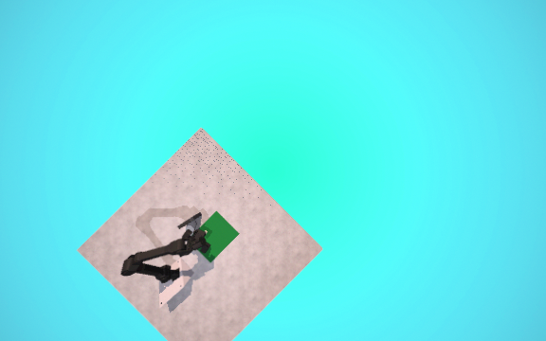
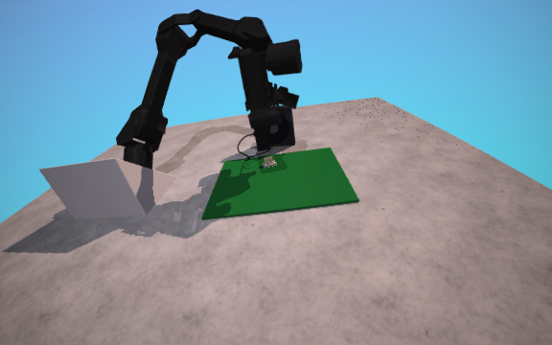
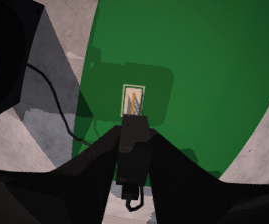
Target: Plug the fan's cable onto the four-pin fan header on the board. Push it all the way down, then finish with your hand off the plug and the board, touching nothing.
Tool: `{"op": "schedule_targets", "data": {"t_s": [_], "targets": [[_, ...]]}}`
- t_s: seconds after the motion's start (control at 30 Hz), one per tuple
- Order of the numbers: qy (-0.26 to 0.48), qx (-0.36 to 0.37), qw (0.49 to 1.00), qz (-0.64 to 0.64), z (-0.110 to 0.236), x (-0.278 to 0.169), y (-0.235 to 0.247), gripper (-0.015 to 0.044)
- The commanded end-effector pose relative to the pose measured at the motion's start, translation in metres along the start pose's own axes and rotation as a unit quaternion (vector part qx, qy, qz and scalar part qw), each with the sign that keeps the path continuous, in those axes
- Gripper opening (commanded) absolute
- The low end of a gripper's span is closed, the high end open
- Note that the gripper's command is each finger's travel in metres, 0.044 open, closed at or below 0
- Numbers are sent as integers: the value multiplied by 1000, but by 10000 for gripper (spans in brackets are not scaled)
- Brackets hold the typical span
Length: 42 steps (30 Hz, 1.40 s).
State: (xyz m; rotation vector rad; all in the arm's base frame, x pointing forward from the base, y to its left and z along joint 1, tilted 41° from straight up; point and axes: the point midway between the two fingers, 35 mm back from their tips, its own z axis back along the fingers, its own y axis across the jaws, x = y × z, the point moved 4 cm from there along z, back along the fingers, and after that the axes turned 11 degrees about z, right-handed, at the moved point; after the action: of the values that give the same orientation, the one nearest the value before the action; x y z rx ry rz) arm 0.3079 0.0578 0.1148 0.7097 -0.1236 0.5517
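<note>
The green board (image 1: 223, 237) (image 2: 305, 179) (image 3: 215, 55) lies flat. The pale four-pin header (image 2: 269, 162) (image 3: 133, 98) stands near one edge of it, inside a white outline. My gripper (image 2: 263, 148) (image 3: 133, 132) is shut on the black plug (image 3: 134, 157). In the wrist view the plug's front end overlaps the near end of the header, whose pins show just beyond it. In the exterior view the fingertips are above and slightly left of the header. The plug appears held above the board, not seated; its underside is hidden.
The black fan (image 2: 287, 126) (image 3: 2, 60) stands beside the board, close to my fingers. Its thin cable (image 2: 238, 144) (image 3: 59, 106) curves toward the gripper. A pale angled panel (image 1: 170, 290) (image 2: 96, 189) stands by the arm's base.
</note>
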Motion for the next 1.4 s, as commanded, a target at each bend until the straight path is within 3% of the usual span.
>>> {"op": "schedule_targets", "data": {"t_s": [0.0,0.5,0.67,1.37], "targets": [[-2,2,1000,6,2,6,0,0],[-2,2,1000,5,2,7,0,0],[-2,2,1000,2,-20,8,0,0],[-2,2,1000,0,-20,7,0,0]]}}
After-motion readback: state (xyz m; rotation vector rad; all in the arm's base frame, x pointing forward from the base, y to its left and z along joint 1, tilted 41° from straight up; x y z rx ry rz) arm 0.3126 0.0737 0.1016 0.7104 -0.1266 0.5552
